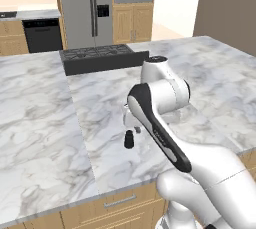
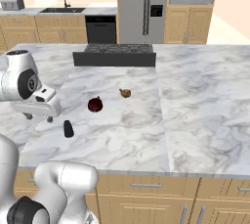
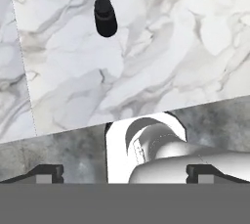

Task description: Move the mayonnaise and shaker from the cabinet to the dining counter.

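Observation:
The small black shaker (image 1: 129, 139) (image 2: 68, 129) (image 3: 105, 17) stands upright on the white marble dining counter (image 1: 40, 123) (image 2: 195, 110) (image 3: 171, 47), near its front edge. My gripper (image 1: 131, 124) (image 2: 38, 117) (image 3: 127, 173) hovers well above and well to one side of it, apart from it, open with nothing between its fingertips (image 3: 46, 173). The arm hides part of the hand in the left base view. The mayonnaise is out of view.
A dark red round item (image 2: 95, 104) and a small brown item (image 2: 125, 92) lie on the counter behind the shaker. The black gas hob (image 1: 97, 58) (image 2: 114, 54) sits at the counter's far edge. Beyond stand a fridge (image 2: 144, 8) and a sink counter (image 2: 63, 9).

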